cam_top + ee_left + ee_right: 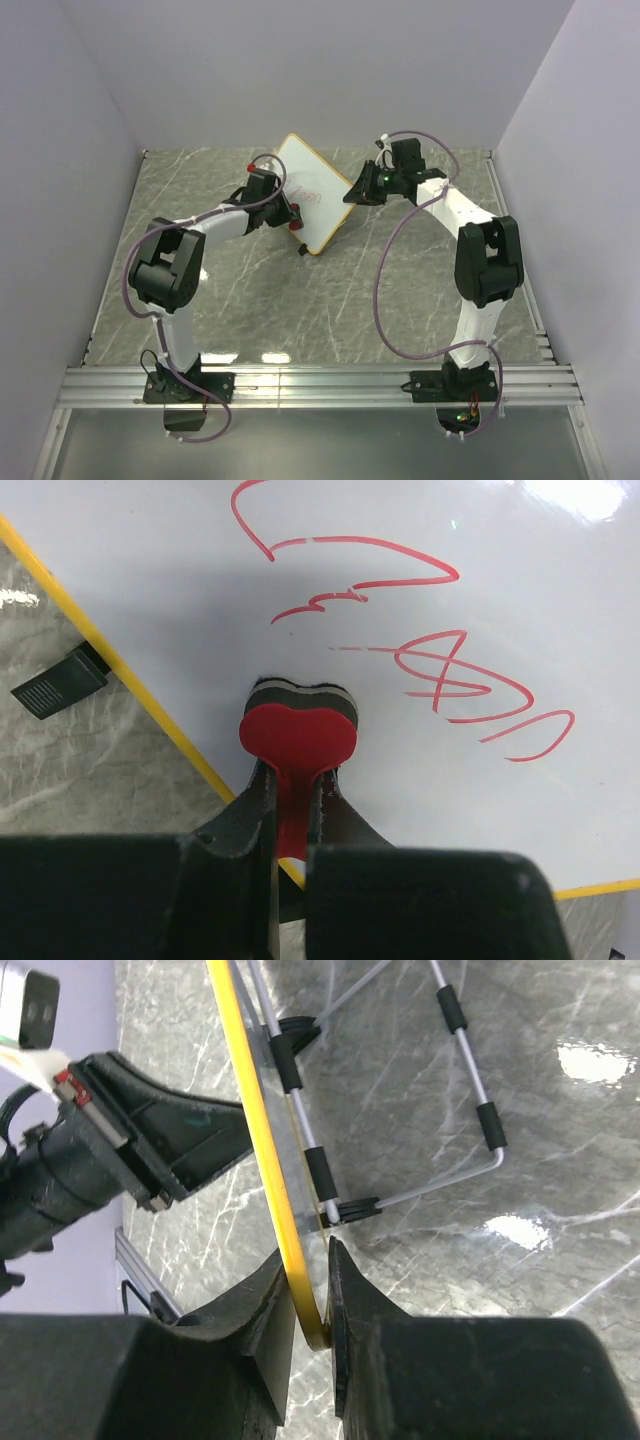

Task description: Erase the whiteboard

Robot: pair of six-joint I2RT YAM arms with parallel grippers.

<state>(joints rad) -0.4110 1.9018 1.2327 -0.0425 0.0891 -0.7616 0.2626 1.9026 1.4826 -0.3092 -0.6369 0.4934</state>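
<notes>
The whiteboard (pixel 312 195) is glossy white with a thin yellow-orange frame (pixel 120 665), and loose red scribbles (pixel 440 670) run across its face. Its foot (pixel 60 683) is black with fine ribbing. The eraser (pixel 298 732) has a red top over a pale layer and a black one (the pale band looks cream-grey). The wire stand (pixel 472 1065) is silver with black sleeves. The table (pixel 300 300) is grey-green stone veined in white, with silver rails (pixel 320 385) along its near edge. The left arm (pixel 215 225) and right arm (pixel 455 205) are white with black joints, trailing purple cables (pixel 385 290). The left gripper (pixel 295 780) and right gripper (pixel 308 1260) are black. The walls (pixel 300 60) are pale lavender-grey.
</notes>
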